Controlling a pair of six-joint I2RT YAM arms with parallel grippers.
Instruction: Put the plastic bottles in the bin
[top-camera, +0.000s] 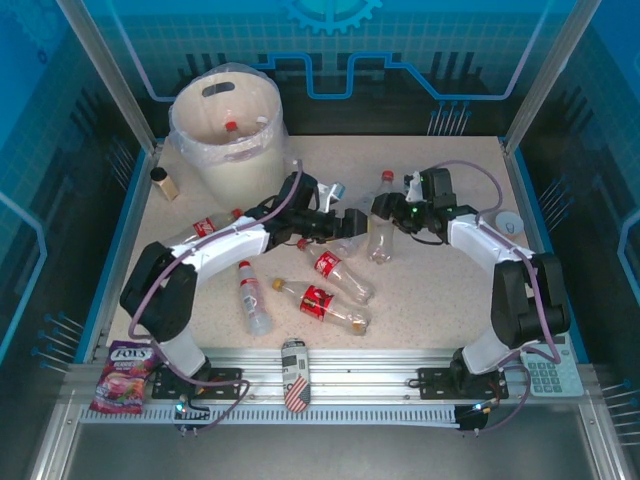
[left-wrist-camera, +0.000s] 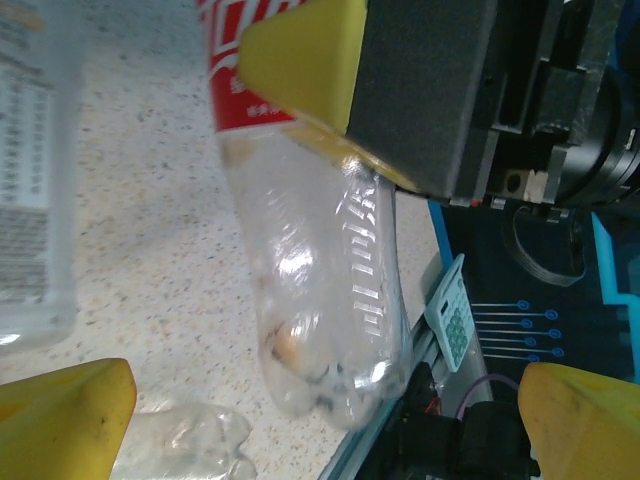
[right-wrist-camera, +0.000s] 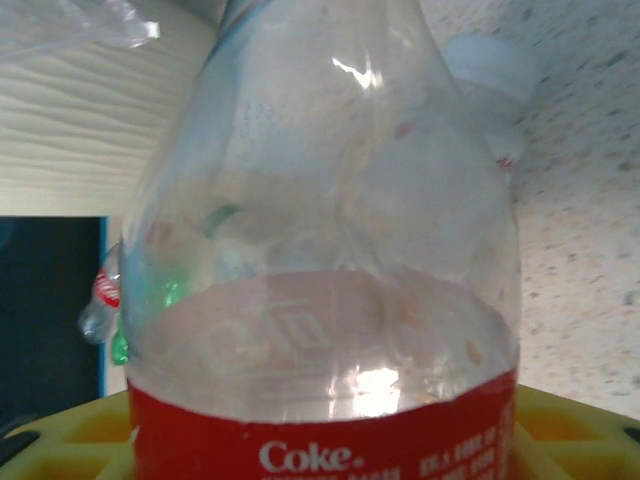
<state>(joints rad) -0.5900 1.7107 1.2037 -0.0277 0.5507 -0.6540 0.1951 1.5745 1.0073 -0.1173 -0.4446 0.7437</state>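
Top external view sets the cream bin (top-camera: 240, 165), lined with a clear bag, at 11 o'clock on the speckled table (top-camera: 440, 300); a red cap and a white cap show inside it. Near the table's centre a Coke bottle (top-camera: 380, 240) is held in the air, cap toward 12 o'clock, and the right gripper (top-camera: 388, 212) is clamped on it from 3 o'clock. In the right wrist view the bottle's red label sits between the yellow fingers (right-wrist-camera: 60, 440). The left gripper (top-camera: 350, 222) sits at the bottle's 9 o'clock, spread wide and holding nothing. In the left wrist view its yellow fingertips (left-wrist-camera: 70, 415) stand well apart on either side of the bottle's base. Three loose bottles (top-camera: 335, 272) lie toward 6 o'clock, and one further bottle (top-camera: 205, 228) lies beneath the left arm at 9 o'clock.
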